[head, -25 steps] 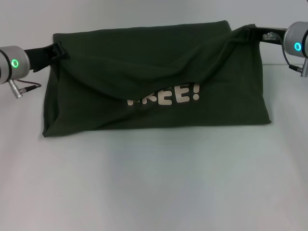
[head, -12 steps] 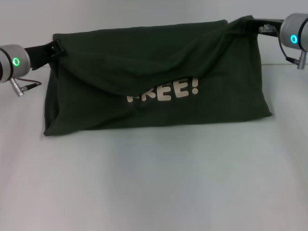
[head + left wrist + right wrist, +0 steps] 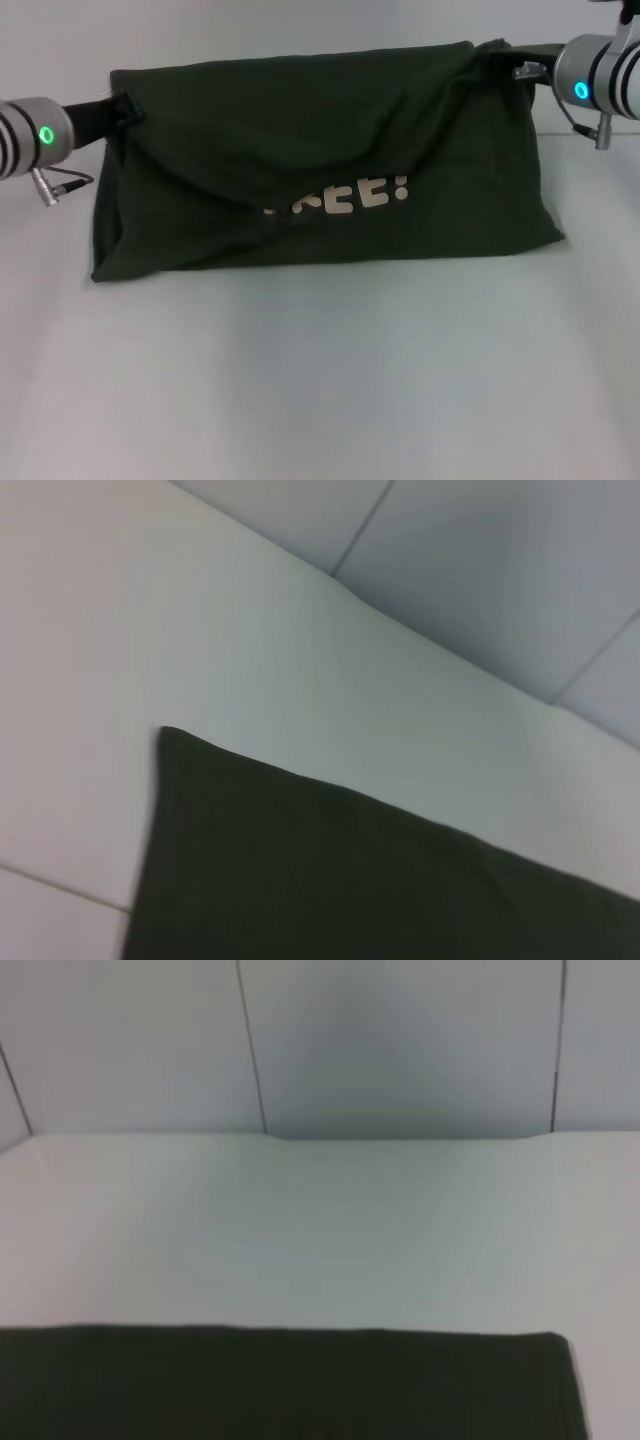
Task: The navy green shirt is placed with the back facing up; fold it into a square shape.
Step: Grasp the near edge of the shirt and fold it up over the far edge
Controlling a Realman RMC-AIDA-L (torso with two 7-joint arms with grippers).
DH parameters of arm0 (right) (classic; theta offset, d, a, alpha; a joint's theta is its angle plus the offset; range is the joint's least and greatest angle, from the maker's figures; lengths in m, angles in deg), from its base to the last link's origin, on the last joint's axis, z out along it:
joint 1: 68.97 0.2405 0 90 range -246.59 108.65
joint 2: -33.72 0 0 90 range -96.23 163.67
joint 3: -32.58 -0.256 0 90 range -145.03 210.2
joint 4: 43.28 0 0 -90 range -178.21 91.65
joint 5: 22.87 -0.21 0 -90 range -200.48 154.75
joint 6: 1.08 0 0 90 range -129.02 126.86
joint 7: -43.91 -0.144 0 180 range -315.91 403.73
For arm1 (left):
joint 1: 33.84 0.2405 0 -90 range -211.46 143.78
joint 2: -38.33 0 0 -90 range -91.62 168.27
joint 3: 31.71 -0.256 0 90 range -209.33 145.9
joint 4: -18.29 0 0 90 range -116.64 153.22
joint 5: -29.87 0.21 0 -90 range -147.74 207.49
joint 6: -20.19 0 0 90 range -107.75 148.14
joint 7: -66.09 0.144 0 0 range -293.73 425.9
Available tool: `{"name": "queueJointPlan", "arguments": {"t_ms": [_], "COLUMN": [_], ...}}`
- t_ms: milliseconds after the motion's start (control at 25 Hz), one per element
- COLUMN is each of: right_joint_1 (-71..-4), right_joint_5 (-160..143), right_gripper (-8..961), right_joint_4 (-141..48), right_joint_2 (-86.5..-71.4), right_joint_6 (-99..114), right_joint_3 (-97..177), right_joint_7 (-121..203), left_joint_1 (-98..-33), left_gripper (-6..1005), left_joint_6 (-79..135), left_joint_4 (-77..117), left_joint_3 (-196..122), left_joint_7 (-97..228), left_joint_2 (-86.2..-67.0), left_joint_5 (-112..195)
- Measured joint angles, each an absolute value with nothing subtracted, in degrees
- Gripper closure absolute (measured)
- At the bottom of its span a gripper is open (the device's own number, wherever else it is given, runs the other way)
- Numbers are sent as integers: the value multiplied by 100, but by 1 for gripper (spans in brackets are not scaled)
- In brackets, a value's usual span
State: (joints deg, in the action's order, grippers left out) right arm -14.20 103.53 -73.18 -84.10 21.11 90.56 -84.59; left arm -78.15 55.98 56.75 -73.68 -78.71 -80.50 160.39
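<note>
Evidently both pincers, left pincer (image 3: 122,105) and right pincer (image 3: 508,62), grip the navy green shirt (image 3: 320,160) by the two sides of its upper layer, lifting that layer off the table (image 3: 320,380) for a fold.

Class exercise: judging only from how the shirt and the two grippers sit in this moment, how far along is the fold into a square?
Done: the navy green shirt is already a wide band on the table. In hand: the left gripper and right gripper hold its upper layer at both ends, and the sagging layer half covers pale lettering. Left: lay that layer flat and fold the sides in, since the shape is far wider than deep.
</note>
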Motion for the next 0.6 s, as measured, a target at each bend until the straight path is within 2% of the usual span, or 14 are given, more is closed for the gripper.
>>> {"name": "queueJointPlan", "arguments": {"t_ms": [200, 400, 480, 600], "right_joint_1": [-1316, -1325, -1468, -1822], "right_joint_5": [10565, 10702, 10699, 10683], "right_gripper": [886, 793, 756, 700], "right_joint_4": [-7138, -7056, -7309, -8012], "right_joint_2": [-8367, -8274, -8234, -8199], "right_joint_6": [2271, 2454, 2774, 3494], "right_joint_3": [9176, 9136, 9126, 9046], "right_joint_7": [-8525, -8804, -8999, -9367], "left_joint_1": [-7855, -7810, -7648, -7264], "left_gripper": [980, 918, 687, 622], "left_joint_6": [5613, 5674, 5797, 6185], "left_joint_4": [5647, 5656, 5828, 6364], "left_joint_3": [-7872, -8001, -7945, -7838], "left_joint_7": [-7852, -7872, -7915, -7932], "left_joint_2": [-8026, -8011, -8033, -8163], "left_joint_5": [16039, 16031, 15946, 15722]}}
